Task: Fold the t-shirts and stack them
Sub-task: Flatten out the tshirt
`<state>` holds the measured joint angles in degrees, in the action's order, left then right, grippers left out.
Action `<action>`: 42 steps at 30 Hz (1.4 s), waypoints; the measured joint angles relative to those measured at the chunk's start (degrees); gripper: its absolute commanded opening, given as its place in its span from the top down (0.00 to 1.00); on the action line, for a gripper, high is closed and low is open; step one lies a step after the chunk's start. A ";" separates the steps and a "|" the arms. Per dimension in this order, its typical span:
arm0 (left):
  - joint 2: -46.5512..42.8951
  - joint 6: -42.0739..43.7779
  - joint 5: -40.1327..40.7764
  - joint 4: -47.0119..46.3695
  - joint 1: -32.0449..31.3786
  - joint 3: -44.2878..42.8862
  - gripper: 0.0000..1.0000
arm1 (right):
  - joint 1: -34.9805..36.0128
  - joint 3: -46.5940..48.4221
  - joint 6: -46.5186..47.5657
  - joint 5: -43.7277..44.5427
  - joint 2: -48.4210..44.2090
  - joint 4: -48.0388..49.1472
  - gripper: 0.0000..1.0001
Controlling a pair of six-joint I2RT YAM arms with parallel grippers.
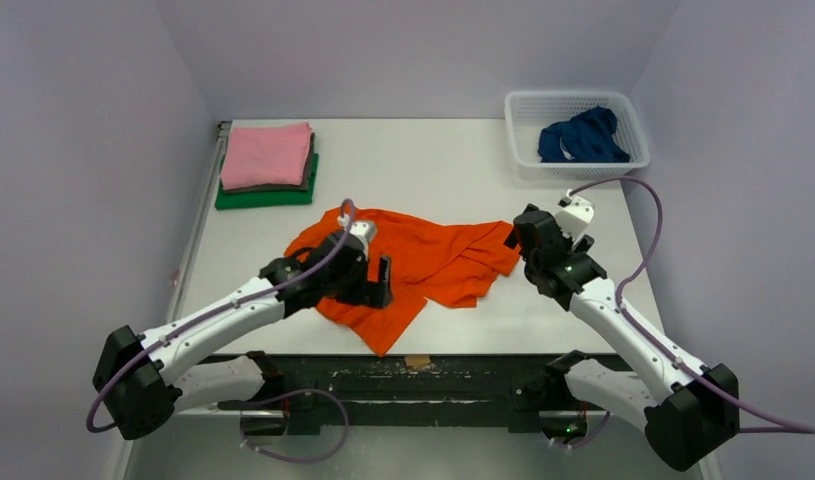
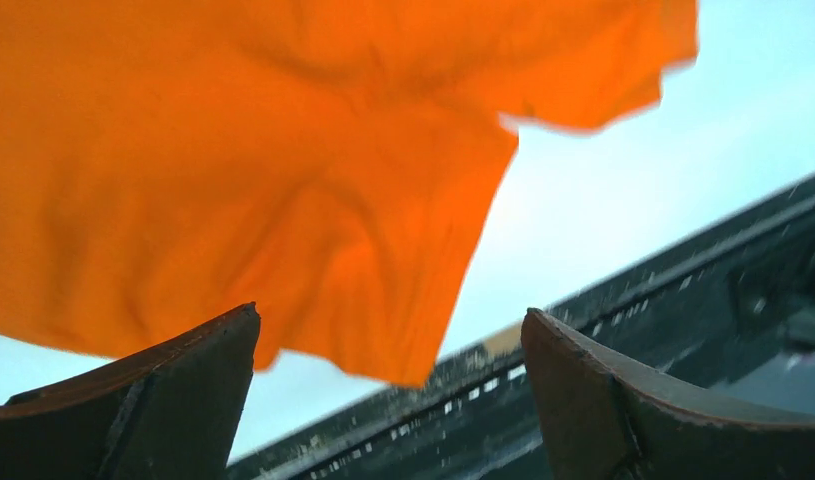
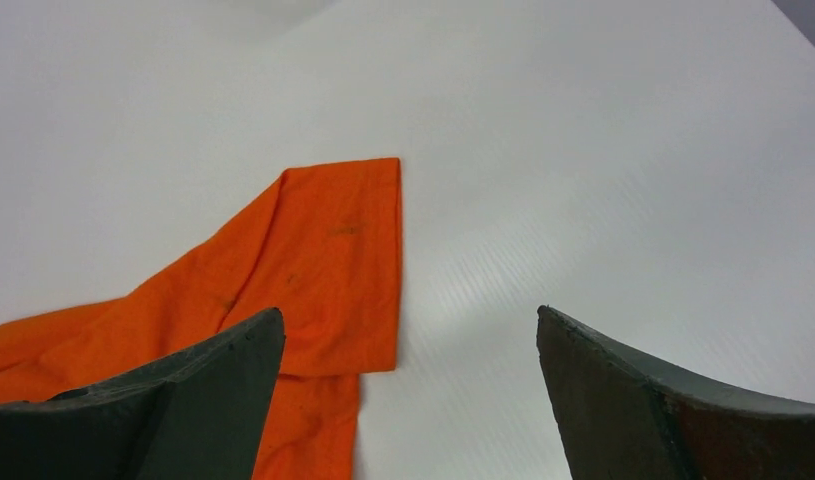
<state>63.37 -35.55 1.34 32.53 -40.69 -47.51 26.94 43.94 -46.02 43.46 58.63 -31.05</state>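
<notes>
Five t-shirts are showing in the overhead view. We are finding the orange t-shirt (image 1: 423, 262) lying crumpled and unfolded across the middle of the white worktop (image 1: 433, 170), with one pointed corner reaching toward the near edge.

Three shirts are sitting folded in a stack at the far left corner. The pink t-shirt (image 1: 266, 155) is lying on top and the green t-shirt (image 1: 268, 197) at the bottom. The dark grey t-shirt (image 1: 310, 168) is showing only as a thin strip between them. The dark blue t-shirt (image 1: 583, 137) is lying bunched inside the white mesh basket (image 1: 523, 105) at the far right corner.

We are noting the left gripper (image 1: 378, 285) positioned over the left part of the orange shirt, toward the near edge. Its wrist camera is showing the jaws spread wide (image 2: 388, 390), with orange cloth (image 2: 243, 180) filling the view beyond them and the dark rail of the near edge behind. Its fingers are not touching the cloth.

We are noting the right gripper (image 1: 523, 228) sitting just beside the right end of the orange shirt. Its wrist camera is showing the jaws spread apart (image 3: 408, 390), with bare worktop between them. A flat orange sleeve (image 3: 323, 260) is lying ahead of the finger on that view's left side.
</notes>
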 measured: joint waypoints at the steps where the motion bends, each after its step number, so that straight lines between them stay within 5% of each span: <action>1: -0.24 -0.98 0.74 0.37 -3.21 1.22 0.00 | 0.00 -0.39 0.46 -0.61 -0.85 0.83 0.05; 7: 7.96 -7.67 6.14 5.60 -19.87 2.97 0.15 | -0.11 -1.60 2.21 -3.58 -1.25 3.48 0.04; 12: 18.75 -10.93 7.17 6.10 -22.21 1.25 0.39 | -0.11 -1.84 3.37 -5.70 0.74 4.13 0.04; 18: 24.55 -13.92 9.09 7.10 -22.99 -1.62 0.54 | -0.11 -1.86 3.96 -6.84 2.38 4.68 0.04; 21: 26.93 -15.80 10.12 8.63 -24.13 -3.87 0.79 | -0.11 -1.86 4.04 -6.97 2.73 5.11 0.04; 22: 27.89 -16.31 10.19 8.92 -24.55 -4.83 1.00 | -0.17 -1.86 4.04 -6.97 2.84 5.18 0.04; 30: 29.42 -21.07 18.47 13.49 -23.91 -7.21 1.00 | -5.81 -2.69 5.66 -12.02 3.23 8.22 0.08; 35: 14.95 -21.44 25.73 16.48 -16.44 -3.32 1.00 | -12.57 -2.45 8.37 -19.30 8.52 12.68 0.11; 42: 1.60 -17.29 31.93 16.02 -10.88 -3.28 1.00 | -15.28 8.13 10.32 -23.56 28.83 13.90 0.27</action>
<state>64.97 -52.84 33.28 48.56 -51.57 -50.78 11.66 52.07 -35.70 19.90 87.46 -17.15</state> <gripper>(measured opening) 0.022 0.792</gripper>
